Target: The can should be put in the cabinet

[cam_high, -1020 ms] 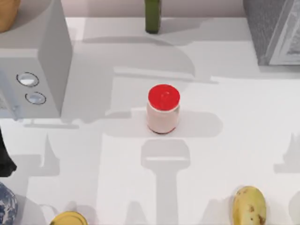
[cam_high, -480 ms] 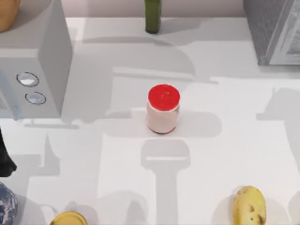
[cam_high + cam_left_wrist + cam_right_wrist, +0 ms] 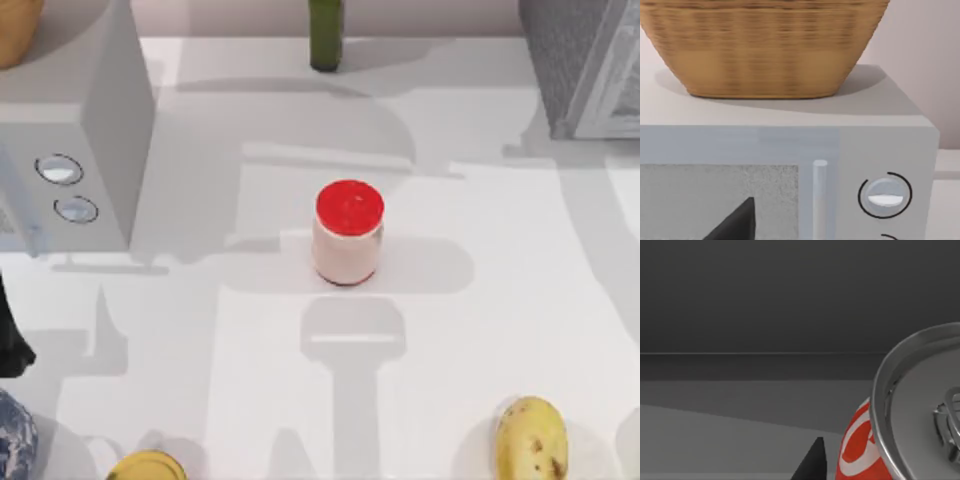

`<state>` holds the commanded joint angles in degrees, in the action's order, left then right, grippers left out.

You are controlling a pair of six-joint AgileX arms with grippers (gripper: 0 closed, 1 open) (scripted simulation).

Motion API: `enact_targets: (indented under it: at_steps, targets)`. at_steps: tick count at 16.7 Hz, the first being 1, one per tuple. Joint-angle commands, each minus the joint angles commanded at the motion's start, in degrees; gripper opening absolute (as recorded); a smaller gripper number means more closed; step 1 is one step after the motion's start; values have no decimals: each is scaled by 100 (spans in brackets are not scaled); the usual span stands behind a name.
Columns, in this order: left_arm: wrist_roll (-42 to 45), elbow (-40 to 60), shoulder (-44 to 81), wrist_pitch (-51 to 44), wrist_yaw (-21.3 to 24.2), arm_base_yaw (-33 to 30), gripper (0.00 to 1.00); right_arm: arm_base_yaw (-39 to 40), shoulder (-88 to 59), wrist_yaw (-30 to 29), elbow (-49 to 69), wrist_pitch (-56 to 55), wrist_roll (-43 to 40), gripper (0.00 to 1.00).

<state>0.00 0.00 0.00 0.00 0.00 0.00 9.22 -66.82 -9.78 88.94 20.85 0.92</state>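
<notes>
The can (image 3: 900, 430) fills the near corner of the right wrist view, tilted so its silver top and red-and-white label face the camera. My right gripper (image 3: 860, 472) is shut on it, with one dark fingertip (image 3: 812, 460) showing just beside the label. Behind the can is a dark grey interior with a flat floor and back wall. The cabinet (image 3: 590, 65), dark grey and speckled with a pale framed door, stands at the top view's far right corner. My left arm (image 3: 8, 335) is parked at the left edge, facing the light grey box.
A light grey box with two knobs (image 3: 75, 160) carries a wicker basket (image 3: 760, 45) at the far left. A red-lidded pink jar (image 3: 348, 232) stands mid-table. A green bottle (image 3: 324, 35) is at the back, a banana (image 3: 531, 438) and a yellow lid (image 3: 147, 466) at the front.
The arm shadow on the table's right side has slid toward the cabinet at the back right. The jar, banana and left arm have not moved.
</notes>
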Motion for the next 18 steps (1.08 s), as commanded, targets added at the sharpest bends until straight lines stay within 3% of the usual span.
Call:
enact_targets:
  at_steps: [5,13,18]
  targets:
    - [0,0,0,0,0,0,100,134,-894,-138,1071,309,10,0]
    - [0,0,0,0,0,0,100,91,-1120,-118,1296,431,23,0]
    - [0,0,0,0,0,0,100,-25,-2376,1,2846,883,20,0]
